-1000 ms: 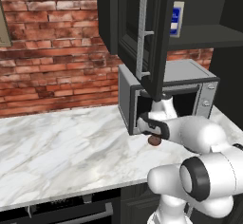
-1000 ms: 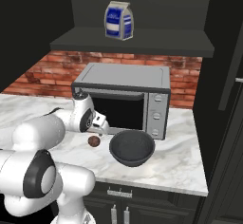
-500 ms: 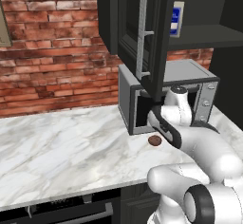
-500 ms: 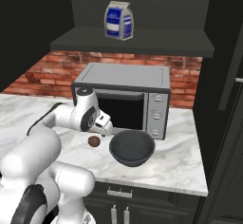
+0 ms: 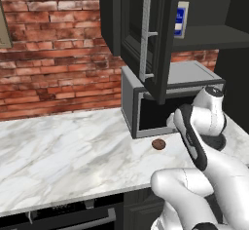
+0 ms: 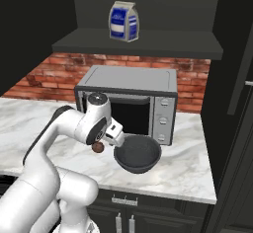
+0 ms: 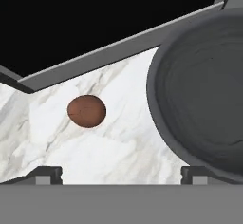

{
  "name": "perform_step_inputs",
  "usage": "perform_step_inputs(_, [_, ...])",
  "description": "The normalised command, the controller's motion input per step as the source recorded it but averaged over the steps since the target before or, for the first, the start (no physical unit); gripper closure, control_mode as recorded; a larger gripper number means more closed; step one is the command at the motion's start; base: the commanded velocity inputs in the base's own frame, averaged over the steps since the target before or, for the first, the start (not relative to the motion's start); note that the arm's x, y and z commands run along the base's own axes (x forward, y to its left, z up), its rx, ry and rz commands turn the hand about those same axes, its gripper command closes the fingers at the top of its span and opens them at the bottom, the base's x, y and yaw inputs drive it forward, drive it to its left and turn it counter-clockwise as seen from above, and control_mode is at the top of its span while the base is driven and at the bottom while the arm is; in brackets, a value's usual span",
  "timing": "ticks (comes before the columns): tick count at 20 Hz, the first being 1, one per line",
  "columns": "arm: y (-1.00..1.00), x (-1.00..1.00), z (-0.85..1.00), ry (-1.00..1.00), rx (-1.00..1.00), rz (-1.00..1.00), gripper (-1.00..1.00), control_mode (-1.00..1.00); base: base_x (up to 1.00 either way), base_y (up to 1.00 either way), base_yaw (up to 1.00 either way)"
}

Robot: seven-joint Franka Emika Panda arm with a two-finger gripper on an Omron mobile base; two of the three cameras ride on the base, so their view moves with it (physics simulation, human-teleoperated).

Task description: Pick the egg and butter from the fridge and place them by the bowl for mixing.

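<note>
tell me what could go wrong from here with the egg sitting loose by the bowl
The egg lies free on the marble counter, round and unsupported, so it could roll if bumped. The open pincer hangs close above it and beside the bowl; a careless swing might knock either. The butter is not by the bowl yet, so another trip could disturb the egg.

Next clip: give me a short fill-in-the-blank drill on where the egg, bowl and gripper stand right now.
1. The small reddish-brown oval egg lies on the white marble ____.
2. The round dark-grey bowl stands in front of the silver-fronted countertop ____.
3. The gripper has its jaws ____, holding nothing.
4. The blue and white carton stands on the dark ____ above.

Missing words: counter; oven; open; shelf
</note>
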Motion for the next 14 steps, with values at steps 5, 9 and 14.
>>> perform_step_inputs(5, [-0.07,-0.56,0.44,-0.17,-0.03,0.09,-1.00,-1.00,0.00,0.00,0.00])
perform_step_inputs(9, [-0.05,-0.54,0.41,-0.09,-0.10,0.11,-1.00,-1.00,0.00,0.00,0.00])
perform_step_inputs(14, [-0.02,-0.49,0.37,0.00,-0.13,0.02,-1.00,-1.00,0.00,0.00,0.00])
